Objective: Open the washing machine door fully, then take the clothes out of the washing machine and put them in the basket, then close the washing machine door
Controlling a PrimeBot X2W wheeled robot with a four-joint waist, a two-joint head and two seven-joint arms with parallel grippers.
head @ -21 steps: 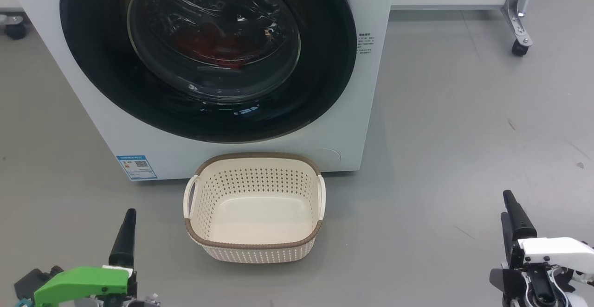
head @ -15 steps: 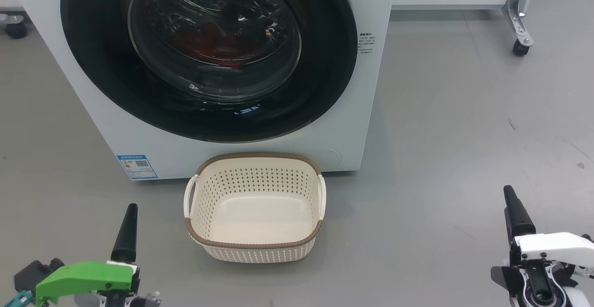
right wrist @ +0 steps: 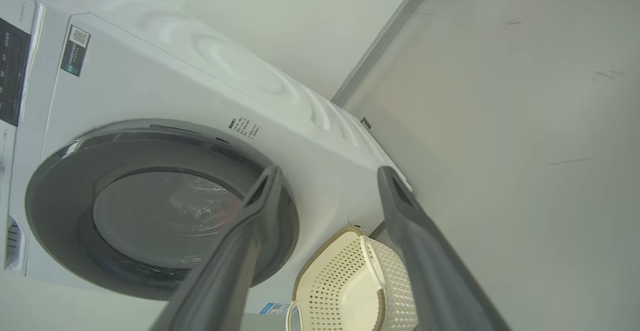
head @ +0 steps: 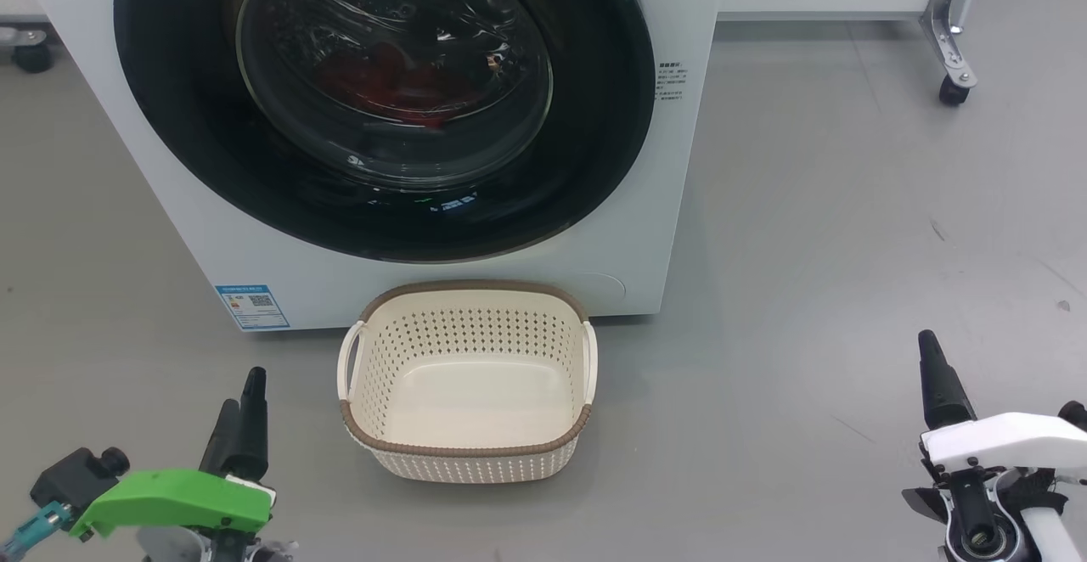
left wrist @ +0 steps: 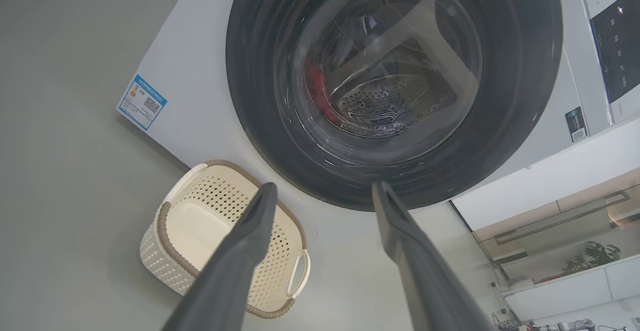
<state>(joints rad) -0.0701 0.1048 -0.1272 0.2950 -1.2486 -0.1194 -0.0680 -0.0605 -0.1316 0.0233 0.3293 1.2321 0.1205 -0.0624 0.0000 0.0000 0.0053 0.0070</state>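
The washing machine (head: 425,278) stands in front of me with the washing machine door (head: 178,129) closed flat against it. Through the door's glass bowl I see red clothes (head: 391,87) lying in the drum, and they show again as the clothes (left wrist: 315,88) in the left wrist view. The cream basket (head: 467,289) sits empty on the floor right under the door. My left gripper (head: 242,392) is open, low at the left, well short of the basket. My right gripper (head: 930,354) is open at the far right. Both wrist views look at the door (left wrist: 260,71) (right wrist: 60,211) between spread fingers.
A blue label (head: 252,306) marks the machine's lower left corner. A metal frame leg with a castor (head: 953,87) stands at the back right, another castor (head: 30,57) at the back left. Grey floor (head: 849,248) stretches to the right of the machine.
My left gripper has turned a little, so both its fingers now show, and its green wrist sits slightly higher. The right gripper's fingertip has crept slightly upward. Door and basket have not moved.
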